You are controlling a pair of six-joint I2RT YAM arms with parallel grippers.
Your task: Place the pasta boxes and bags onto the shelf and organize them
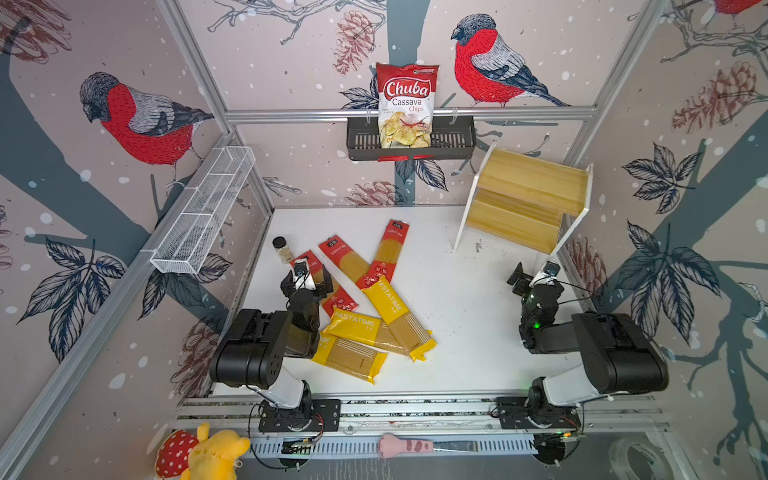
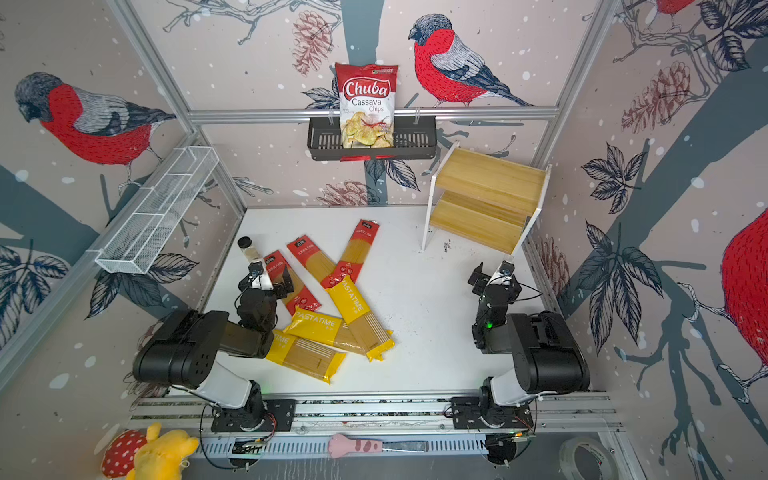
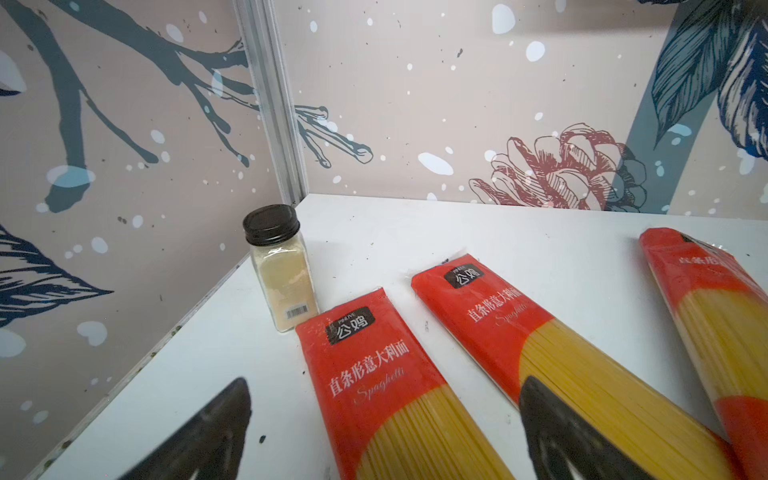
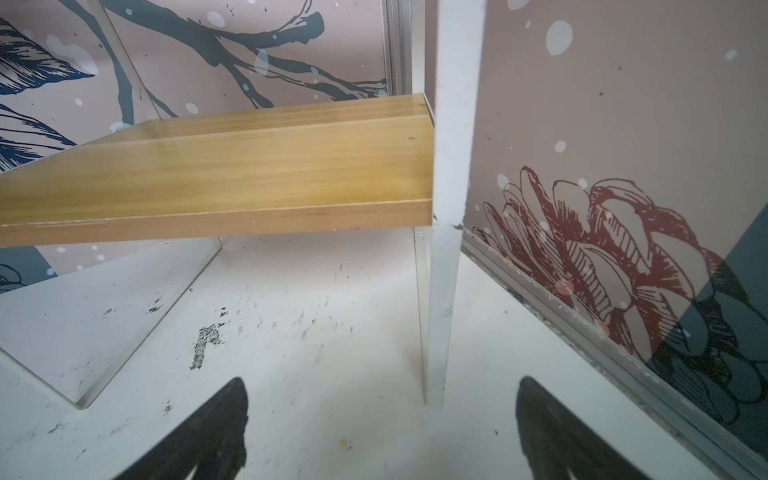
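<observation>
Three red-ended spaghetti packets (image 1: 390, 249) fan out on the white table left of centre, and three yellow PASTATIME packets (image 1: 395, 316) overlap nearer the front. My left gripper (image 1: 305, 278) hovers open over the leftmost red packet (image 3: 365, 374), which lies between its fingers untouched in the left wrist view, where the gripper (image 3: 384, 386) holds nothing. The shelf (image 1: 528, 195) stands at the back right with both bamboo boards bare. My right gripper (image 1: 534, 276) is open and empty just in front of it; in the right wrist view the gripper (image 4: 382, 382) faces the lower board (image 4: 232, 174).
A black-capped spice jar (image 1: 282, 249) stands beside the red packets near the left wall. A Chuba chips bag (image 1: 405, 104) sits in the black basket (image 1: 361, 143) on the back rail. A white wire basket (image 1: 203, 212) hangs on the left wall. Plush toys (image 1: 203, 455) lie beyond the front rail.
</observation>
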